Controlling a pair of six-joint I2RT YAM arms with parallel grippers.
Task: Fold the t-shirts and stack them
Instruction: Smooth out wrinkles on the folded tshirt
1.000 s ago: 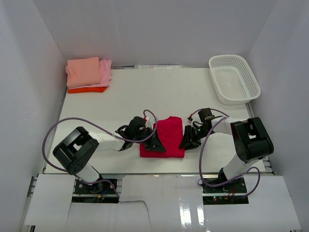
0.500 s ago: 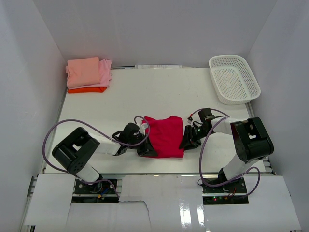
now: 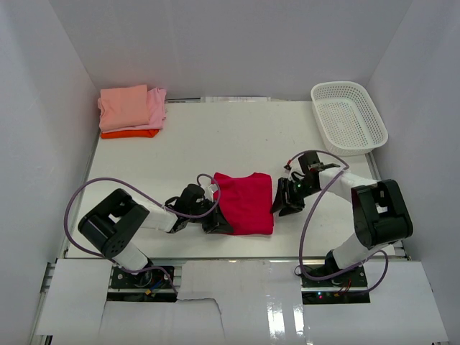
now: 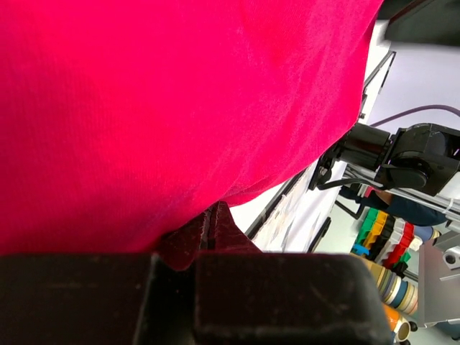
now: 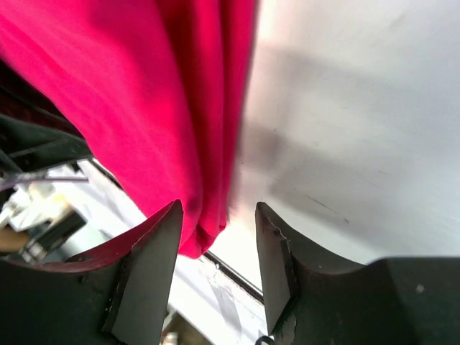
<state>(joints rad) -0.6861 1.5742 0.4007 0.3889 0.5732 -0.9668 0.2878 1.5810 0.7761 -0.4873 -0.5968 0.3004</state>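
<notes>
1. Crimson t-shirt (image 3: 246, 203): folded to a compact panel. It lies on the table (image 3: 215, 136) toward the near edge, between your two arms. Its long axis runs roughly 12 to 6 o'clock in the top view.
2. Left gripper (image 3: 214, 221): clenched on the shirt's 8 o'clock corner. Your left wrist view shows red cloth pinched at the fingertips.
3. Right gripper (image 3: 282, 203): sits just beside the shirt's 3 o'clock edge, jaws apart and gripping nothing. The wrist view shows the folded edge reaching into the gap, not clamped.
4. Folded stack (image 3: 131, 108) of salmon, pink and orange shirts: far left corner, at 10 o'clock from the crimson shirt and well apart. Your left arm is the nearer one.
5. Judgement: the coming move turns on the shirt's free 3 o'clock edge. Held by one corner only, the panel would likely sag open in a carry, so clamp the 3 o'clock edge first.
</notes>
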